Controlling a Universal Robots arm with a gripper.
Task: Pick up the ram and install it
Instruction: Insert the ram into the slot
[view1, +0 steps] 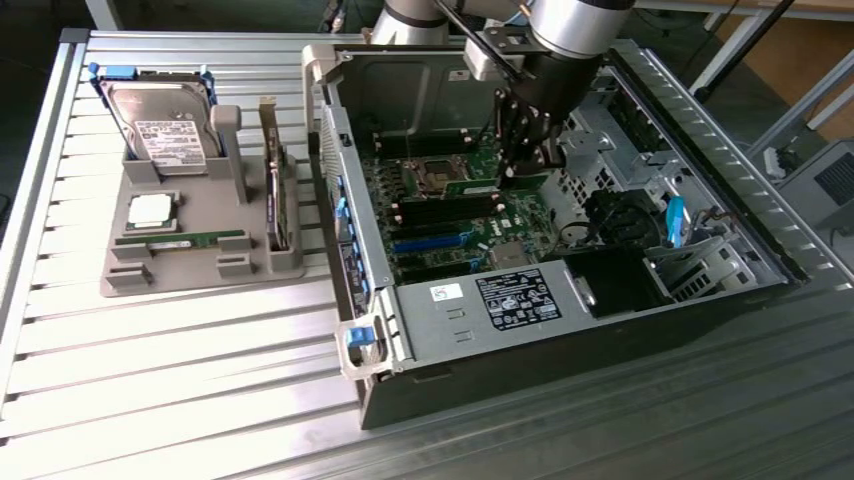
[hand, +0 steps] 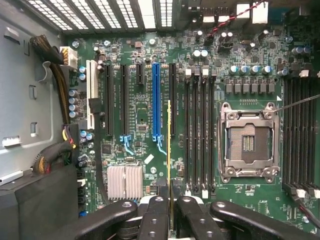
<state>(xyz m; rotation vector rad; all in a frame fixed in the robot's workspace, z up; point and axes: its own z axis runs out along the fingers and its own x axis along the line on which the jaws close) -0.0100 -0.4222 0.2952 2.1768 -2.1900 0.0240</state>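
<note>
Pincer (hand: 171, 202) is closed on the ram (hand: 169, 150), fingers (hand: 159, 207) pinching both flat faces near the middle. The stick is seen edge-on, thin gold edge up, long axis parallel to the slots on the motherboard (hand: 145, 100). It sits in line between the blue slot (hand: 156, 100) and the bank of black memory slots (hand: 199, 130). Can't tell if it touches the board. Exterior view: pincer (view1: 527, 170) is down inside the open computer case (view1: 441, 330). A second stick (view1: 180, 240) stands on edge in the grey tray (view1: 134, 275) on the table (view1: 174, 380).
</note>
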